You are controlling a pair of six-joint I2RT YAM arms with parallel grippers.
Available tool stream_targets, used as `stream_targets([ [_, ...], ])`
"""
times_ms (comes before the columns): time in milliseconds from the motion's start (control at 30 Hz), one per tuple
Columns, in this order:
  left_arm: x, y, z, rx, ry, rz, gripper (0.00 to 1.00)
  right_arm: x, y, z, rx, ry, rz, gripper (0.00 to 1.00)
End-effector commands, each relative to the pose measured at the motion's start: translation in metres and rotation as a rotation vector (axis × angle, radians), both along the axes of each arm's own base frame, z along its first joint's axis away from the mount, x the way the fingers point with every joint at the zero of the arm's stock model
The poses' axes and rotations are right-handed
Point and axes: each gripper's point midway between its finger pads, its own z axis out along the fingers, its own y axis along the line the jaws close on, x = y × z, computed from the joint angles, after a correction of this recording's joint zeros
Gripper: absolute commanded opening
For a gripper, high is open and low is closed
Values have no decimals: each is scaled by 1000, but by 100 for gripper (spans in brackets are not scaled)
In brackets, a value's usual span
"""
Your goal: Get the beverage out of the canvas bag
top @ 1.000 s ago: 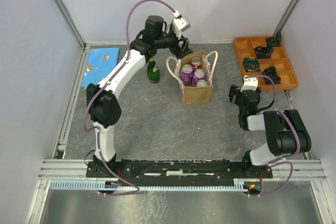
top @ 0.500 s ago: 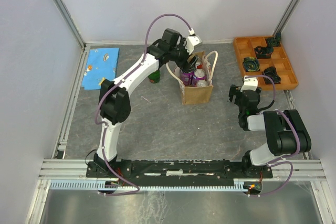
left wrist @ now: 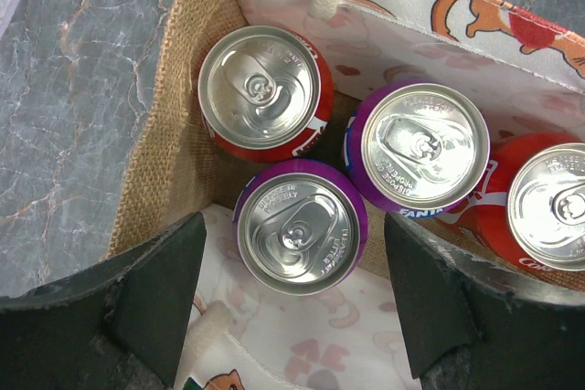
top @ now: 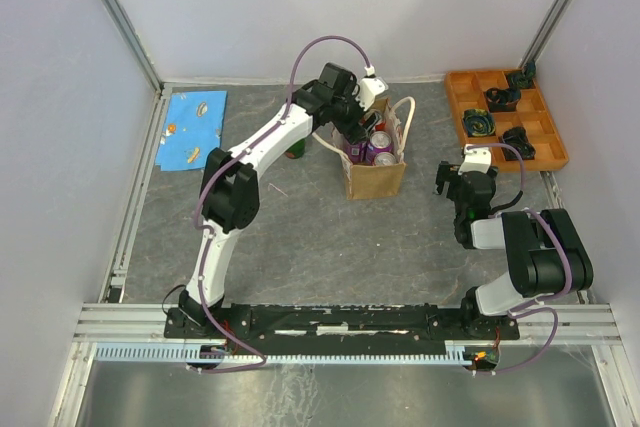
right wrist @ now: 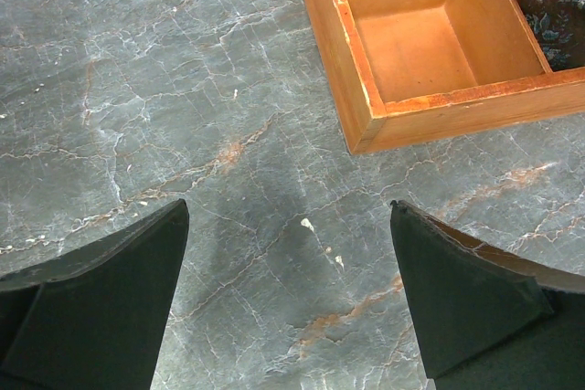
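The canvas bag [top: 376, 176] stands upright mid-table with white rope handles. It holds several cans. In the left wrist view I see two purple cans [left wrist: 302, 230] [left wrist: 423, 145] and two red cans [left wrist: 259, 89] [left wrist: 553, 203] inside the bag [left wrist: 169, 134]. My left gripper [top: 358, 125] hovers over the bag's open top. It is open and empty [left wrist: 295, 226], its fingers on either side of the nearer purple can, above it. My right gripper [top: 455, 185] is open and empty [right wrist: 288, 212] over bare table, right of the bag.
A green bottle [top: 293, 148] stands left of the bag, partly behind my left arm. A blue mat [top: 193, 130] lies at the far left. An orange compartment tray [top: 462, 107] with dark objects sits at the back right; its corner [right wrist: 366, 116] is near my right gripper.
My left arm has come down to just above the bag's opening. The right arm has not moved.
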Motion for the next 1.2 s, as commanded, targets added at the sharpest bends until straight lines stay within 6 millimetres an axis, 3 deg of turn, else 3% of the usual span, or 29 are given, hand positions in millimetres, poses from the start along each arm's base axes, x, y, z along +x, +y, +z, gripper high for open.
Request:
stream_targets([
  [0,7,2,18,12,-50,-3,85,12,1,19,3,-61,6,99],
  [600,6,8,-22,87,12,0,82,12,1,19,2,-61,7,99],
  [667,6,9,-42,109,45,3,81,12,1,19,2,-60,6,99],
  [1033,0,21,-83,197,110,15,78,12,1,19,3,-62,6,99],
  [1100,-2,22,-87,206,121,15,74,12,1,19,3,-61,6,99],
  [1133,-2,22,-88,205,123,14,69,12,1,19,2,-60,6,99],
  [1167,-3,22,-88,203,125,12,57,12,1,19,3,-60,5,99],
])
